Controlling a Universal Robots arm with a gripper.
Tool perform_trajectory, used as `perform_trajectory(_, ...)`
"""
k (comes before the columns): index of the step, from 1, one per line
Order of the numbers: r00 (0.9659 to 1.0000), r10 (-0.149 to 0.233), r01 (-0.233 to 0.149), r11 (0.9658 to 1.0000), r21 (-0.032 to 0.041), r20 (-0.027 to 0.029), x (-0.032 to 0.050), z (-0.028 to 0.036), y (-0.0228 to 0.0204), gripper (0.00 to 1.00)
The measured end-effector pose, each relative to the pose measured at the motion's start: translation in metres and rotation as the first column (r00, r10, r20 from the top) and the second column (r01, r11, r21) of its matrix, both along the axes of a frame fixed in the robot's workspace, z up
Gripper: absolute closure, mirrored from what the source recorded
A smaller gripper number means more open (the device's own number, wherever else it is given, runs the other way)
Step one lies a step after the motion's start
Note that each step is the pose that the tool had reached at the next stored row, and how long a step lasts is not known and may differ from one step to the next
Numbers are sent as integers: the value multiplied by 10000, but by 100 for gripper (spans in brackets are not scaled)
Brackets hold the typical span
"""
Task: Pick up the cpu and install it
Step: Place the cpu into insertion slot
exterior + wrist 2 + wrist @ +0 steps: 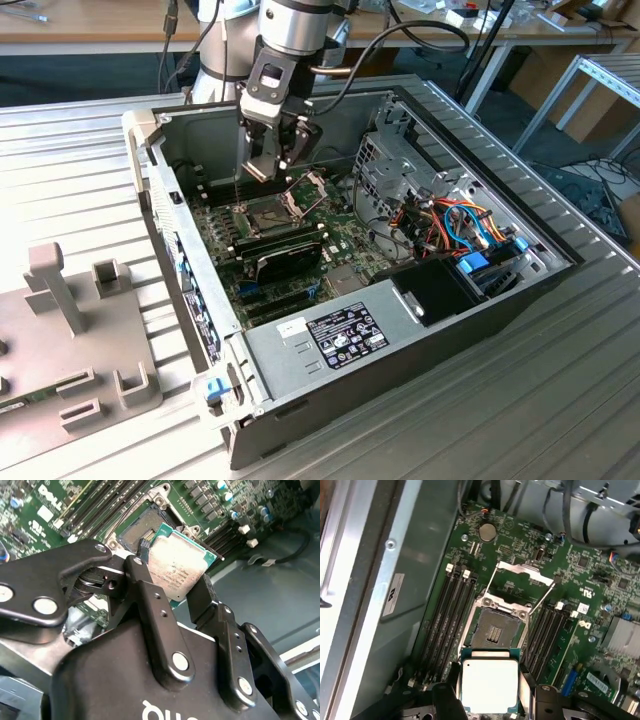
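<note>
Above the green motherboard (580,565), near its open socket (496,630), the jaws clasp the faintly printed cpu (490,685).

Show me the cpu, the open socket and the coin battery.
cpu (490,684): first wrist view, middle of its silver top.
open socket (494,632): first wrist view, centre of its pin field.
coin battery (487,531): first wrist view, middle of its round face.

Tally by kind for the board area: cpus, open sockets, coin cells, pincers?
cpu: 1, held in the pincer
socket: 1, open and bare
coin cell: 1
pincer: 1
Total: 4
</note>
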State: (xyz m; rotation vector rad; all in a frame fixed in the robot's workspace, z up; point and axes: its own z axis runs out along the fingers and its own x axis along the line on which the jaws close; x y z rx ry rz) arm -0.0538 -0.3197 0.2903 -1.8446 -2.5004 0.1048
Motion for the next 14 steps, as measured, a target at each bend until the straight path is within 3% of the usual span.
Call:
perform_trajectory(3,9979,-644,644,9979,0,0,0,-3,0,45)
perform_trajectory(6,9912,-1325,1325,9912,0,0,0,-6,0,45)
perform_trajectory(11,9903,-1387,1387,9903,0,0,0,-6,0,45)
perform_trajectory(13,9867,-1626,1626,9867,2,0,0,-8,0,45)
perform_trajectory(14,9811,-1937,1937,9811,1,-1,0,-11,0,45)
